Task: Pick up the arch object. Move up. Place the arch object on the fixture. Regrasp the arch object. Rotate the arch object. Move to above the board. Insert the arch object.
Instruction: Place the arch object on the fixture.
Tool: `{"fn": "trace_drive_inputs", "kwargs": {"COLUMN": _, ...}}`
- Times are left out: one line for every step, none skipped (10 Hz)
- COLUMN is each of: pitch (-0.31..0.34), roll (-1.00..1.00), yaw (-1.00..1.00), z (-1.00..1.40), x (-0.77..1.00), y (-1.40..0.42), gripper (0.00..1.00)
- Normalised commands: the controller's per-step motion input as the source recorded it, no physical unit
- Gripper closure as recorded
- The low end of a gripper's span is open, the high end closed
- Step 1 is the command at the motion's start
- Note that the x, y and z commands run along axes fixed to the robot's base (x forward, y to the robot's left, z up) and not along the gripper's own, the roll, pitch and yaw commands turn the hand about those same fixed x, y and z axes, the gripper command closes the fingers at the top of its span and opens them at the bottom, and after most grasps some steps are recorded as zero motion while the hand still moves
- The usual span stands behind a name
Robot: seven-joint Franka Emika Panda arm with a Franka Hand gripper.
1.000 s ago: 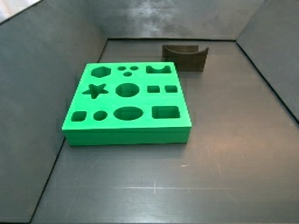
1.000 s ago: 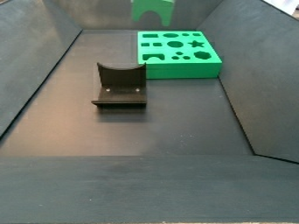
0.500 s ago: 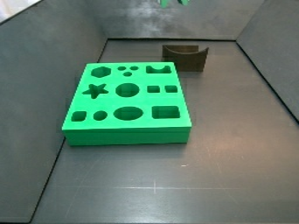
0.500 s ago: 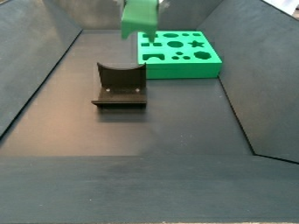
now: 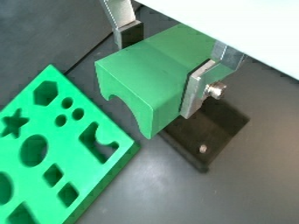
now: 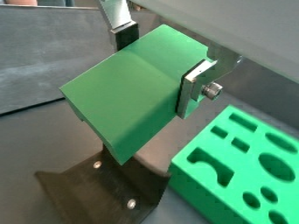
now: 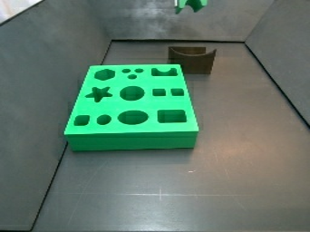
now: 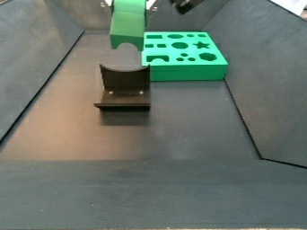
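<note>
My gripper (image 5: 163, 54) is shut on the green arch object (image 5: 146, 74); its silver fingers (image 5: 201, 80) clamp two opposite sides, and the arch cutout faces down. The same grasp shows in a wrist view (image 6: 162, 58) with the arch object (image 6: 128, 87). In a side view the arch object (image 8: 125, 25) hangs upright in the air just above and behind the dark brown fixture (image 8: 121, 87), not touching it. It shows only at the top edge in a side view (image 7: 188, 4), above the fixture (image 7: 191, 58). The green board (image 7: 130, 104) lies flat on the floor.
The board (image 8: 182, 54) sits beside the fixture, with a strip of dark floor between them. Grey sloping walls (image 8: 42, 81) enclose the floor on all sides. In both wrist views the fixture (image 5: 205, 138) (image 6: 105, 188) lies below the held piece, next to the board (image 5: 47, 153) (image 6: 239, 166).
The gripper has carried the arch object away from over the board towards the fixture and a little lower. The board and fixture have not moved.
</note>
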Motion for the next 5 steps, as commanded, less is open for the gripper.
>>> {"fn": "trace_drive_inputs", "kwargs": {"pitch": 0.159, "roll": -0.96, "yaw": -0.15, "z": -0.02, "x": 0.27, "y": 0.05, "gripper": 1.00}}
{"fn": "trace_drive_inputs", "kwargs": {"pitch": 0.131, "roll": -0.80, "yaw": -0.15, "z": -0.02, "x": 0.20, "y": 0.05, "gripper": 1.00}}
{"fn": "trace_drive_inputs", "kwargs": {"pitch": 0.093, "roll": -0.57, "yaw": -0.15, "z": -0.02, "x": 0.10, "y": 0.05, "gripper": 1.00}}
{"fn": "trace_drive_inputs", "kwargs": {"pitch": 0.059, "roll": -0.39, "yaw": -0.14, "z": -0.02, "x": 0.06, "y": 0.05, "gripper": 1.00}}
{"fn": "trace_drive_inputs", "kwargs": {"pitch": 0.026, "roll": -0.25, "yaw": -0.13, "z": 0.00, "x": 0.06, "y": 0.03, "gripper": 1.00}}
